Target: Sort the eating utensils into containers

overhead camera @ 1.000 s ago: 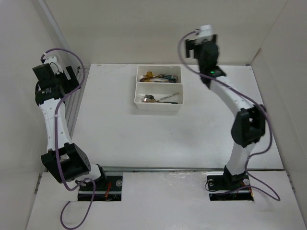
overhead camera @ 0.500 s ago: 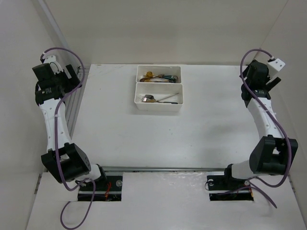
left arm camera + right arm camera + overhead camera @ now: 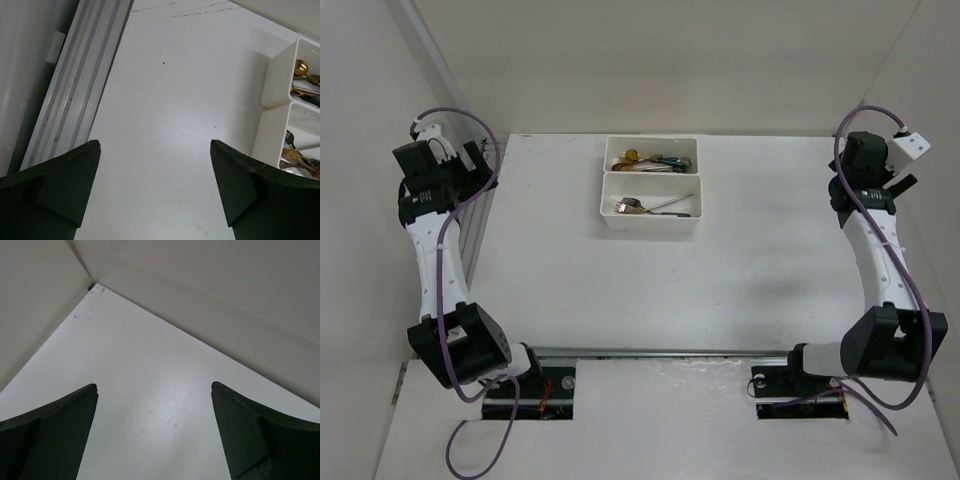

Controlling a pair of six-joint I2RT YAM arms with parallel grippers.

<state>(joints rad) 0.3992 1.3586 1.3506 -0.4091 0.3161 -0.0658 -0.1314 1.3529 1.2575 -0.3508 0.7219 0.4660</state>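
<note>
Far tray (image 3: 651,139): white; gold and green-handled utensils (image 3: 645,160).
Near tray (image 3: 650,228): white, touching it; silver and gold utensils (image 3: 640,205).
Left gripper (image 3: 154,145): spread, empty.
Right gripper (image 3: 154,386): spread, empty.

The far tray (image 3: 610,152) and the near tray (image 3: 650,225) sit touching, one behind the other, toward the back of the table (image 3: 620,295), about midway between its sides. Utensils (image 3: 655,205) lie in both. The left arm (image 3: 428,245) rises at the table's left edge and the right arm (image 3: 880,250) at its right edge, both well apart from the trays.
</note>
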